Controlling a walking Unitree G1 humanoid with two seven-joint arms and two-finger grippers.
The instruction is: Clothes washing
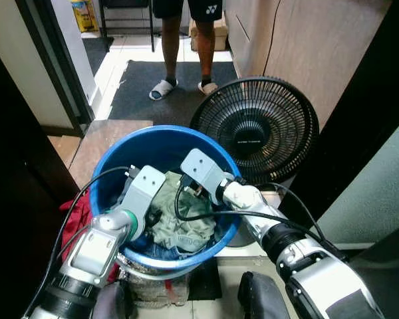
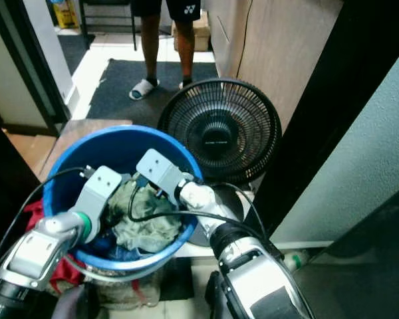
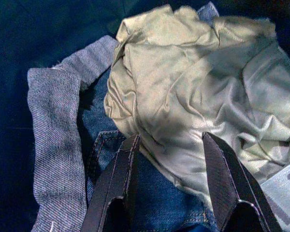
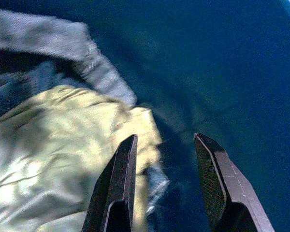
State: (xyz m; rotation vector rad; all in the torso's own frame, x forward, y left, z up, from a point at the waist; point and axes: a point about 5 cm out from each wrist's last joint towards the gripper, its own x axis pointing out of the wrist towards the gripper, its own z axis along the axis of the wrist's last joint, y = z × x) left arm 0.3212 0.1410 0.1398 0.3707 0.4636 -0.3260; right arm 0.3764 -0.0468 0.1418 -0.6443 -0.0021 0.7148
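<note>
A blue plastic basket [image 1: 113,159] stands right below me, holding a crumpled pale green garment [image 1: 179,219] on top of blue denim [image 3: 154,193] and a grey fabric piece [image 3: 53,145]. Both arms reach down into it. My left gripper [image 3: 171,140] is open just above the green garment's edge where it meets the denim. My right gripper [image 4: 164,140] is open over the far edge of the green garment [image 4: 53,159], close to the basket's blue inner wall [image 4: 222,72].
A black floor fan [image 1: 256,126] stands just behind the basket to the right. A person's legs in sandals [image 1: 163,86] stand on a dark mat beyond. Red cloth [image 1: 76,219] hangs at the basket's left side. Dark door frames flank both sides.
</note>
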